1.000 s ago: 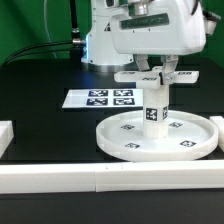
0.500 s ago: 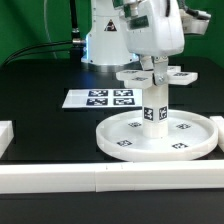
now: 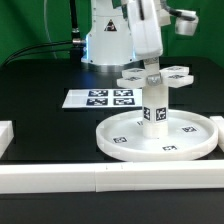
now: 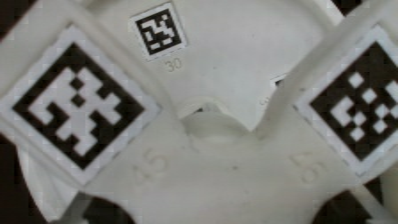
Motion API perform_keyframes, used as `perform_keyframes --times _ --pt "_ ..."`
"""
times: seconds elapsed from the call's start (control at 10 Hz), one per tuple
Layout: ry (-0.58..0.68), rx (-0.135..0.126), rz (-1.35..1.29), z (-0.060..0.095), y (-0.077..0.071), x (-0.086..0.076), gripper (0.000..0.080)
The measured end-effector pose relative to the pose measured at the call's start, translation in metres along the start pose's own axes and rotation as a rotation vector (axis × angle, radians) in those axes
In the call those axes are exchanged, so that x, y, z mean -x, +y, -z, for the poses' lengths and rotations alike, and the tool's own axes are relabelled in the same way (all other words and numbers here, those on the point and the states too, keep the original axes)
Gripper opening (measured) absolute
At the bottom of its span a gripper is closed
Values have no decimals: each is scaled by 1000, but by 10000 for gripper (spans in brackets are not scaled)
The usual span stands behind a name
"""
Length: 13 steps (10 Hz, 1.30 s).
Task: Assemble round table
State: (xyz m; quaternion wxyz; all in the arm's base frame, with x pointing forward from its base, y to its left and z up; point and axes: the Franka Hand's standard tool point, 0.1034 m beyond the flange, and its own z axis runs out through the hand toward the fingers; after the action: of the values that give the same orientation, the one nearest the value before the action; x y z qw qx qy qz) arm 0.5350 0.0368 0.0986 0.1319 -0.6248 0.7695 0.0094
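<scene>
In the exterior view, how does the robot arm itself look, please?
The arm is white with smooth, rounded shells and a broad rounded base. Its wrist section is a pale grey-white block, and a darker ring shows at one joint. Black cables run behind it. No markings on the arm are legible.

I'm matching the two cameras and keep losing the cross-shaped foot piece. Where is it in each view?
Exterior view: cross-shaped foot piece sits atop the upright leg, under the gripper.
Wrist view: foot piece fills the picture.
Shared landmark: its square tags.

Exterior view frontal; wrist view close — cross-shaped foot piece (image 3: 158, 76) shared
</scene>
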Motion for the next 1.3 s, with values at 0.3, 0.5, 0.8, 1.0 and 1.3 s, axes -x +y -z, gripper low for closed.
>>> perform_keyframes --times 0.3,0.5,0.8,1.0,1.3 --pt "-9 -3 4 6 -1 7 630" --pt "-34 -9 12 28 -6 18 648" --pt "-40 -4 27 32 -5 19 649" --pt "-40 -4 31 32 -5 19 649" --pt "-39 -3 34 32 -5 20 649"
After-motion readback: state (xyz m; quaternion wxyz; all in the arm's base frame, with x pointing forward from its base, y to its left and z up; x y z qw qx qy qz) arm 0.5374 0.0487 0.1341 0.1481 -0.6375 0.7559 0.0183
